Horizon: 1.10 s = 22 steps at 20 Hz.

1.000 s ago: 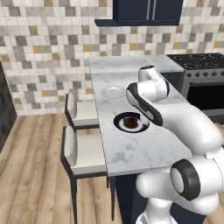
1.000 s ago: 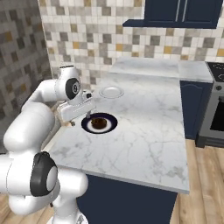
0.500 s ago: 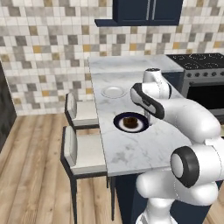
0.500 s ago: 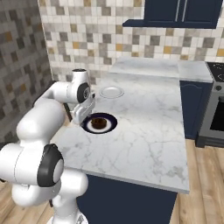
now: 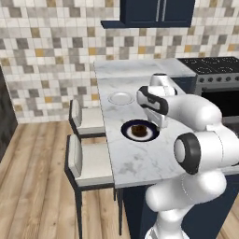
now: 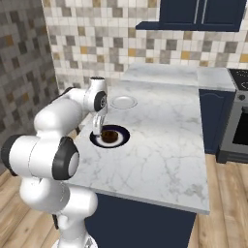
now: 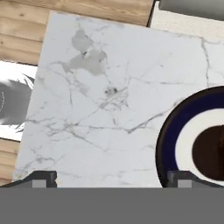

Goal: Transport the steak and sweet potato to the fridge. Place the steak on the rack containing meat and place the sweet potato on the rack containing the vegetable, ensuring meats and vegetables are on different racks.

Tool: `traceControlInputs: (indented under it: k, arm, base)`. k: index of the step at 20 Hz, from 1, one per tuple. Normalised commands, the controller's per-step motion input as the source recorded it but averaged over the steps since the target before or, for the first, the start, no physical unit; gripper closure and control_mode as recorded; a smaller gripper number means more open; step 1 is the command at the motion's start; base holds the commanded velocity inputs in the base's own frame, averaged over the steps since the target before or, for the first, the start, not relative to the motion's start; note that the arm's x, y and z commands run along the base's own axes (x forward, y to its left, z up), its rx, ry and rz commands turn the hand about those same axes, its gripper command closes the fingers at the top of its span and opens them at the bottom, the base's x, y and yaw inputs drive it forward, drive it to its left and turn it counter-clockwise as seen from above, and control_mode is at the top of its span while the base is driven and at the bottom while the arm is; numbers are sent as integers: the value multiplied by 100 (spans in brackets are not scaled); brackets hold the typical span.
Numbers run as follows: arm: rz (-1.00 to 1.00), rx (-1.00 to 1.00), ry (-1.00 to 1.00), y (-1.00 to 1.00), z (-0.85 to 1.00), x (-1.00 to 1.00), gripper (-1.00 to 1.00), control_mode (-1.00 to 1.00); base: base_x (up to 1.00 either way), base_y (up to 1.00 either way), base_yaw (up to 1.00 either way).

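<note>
Marble counter [image 6: 160,140] spreads beneath the white arm, bar stools [image 5: 88,163] lined along its side. A dark-rimmed plate [image 6: 109,136] holds a dark brown lump [image 5: 138,130]; whether steak or sweet potato cannot be told. The gripper [image 6: 98,127] hangs beside that plate, fingers [image 7: 43,176] spread wide, holding nothing.

A dark brown lump [image 5: 138,129] sits on a round white plate with a dark blue rim [image 5: 127,134] on the white marble counter [image 5: 140,158], behind it an empty white plate [image 5: 121,98], two cushioned stools [image 5: 88,163] alongside, the white arm's hand just right of the rimmed plate.
</note>
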Motion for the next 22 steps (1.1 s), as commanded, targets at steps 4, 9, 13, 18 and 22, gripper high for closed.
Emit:
traceControlInputs:
  k: [4, 9, 13, 18, 22]
  arm:
    - [16, 6, 0, 0, -16, 44, -100, -100]
    - [10, 6, 0, 0, -25, 32, -100, -100]
    - [0, 0, 0, 0, -32, 42, -100, -100]
    - [0, 0, 2, 0, -35, 23, -100, -100]
    - [0, 0, 6, 0, -35, 46, -100, -100]
  base:
    - [0, 0, 0]
    - [0, 0, 0]
    - [0, 0, 0]
    - [0, 0, 0]
    - [0, 0, 0]
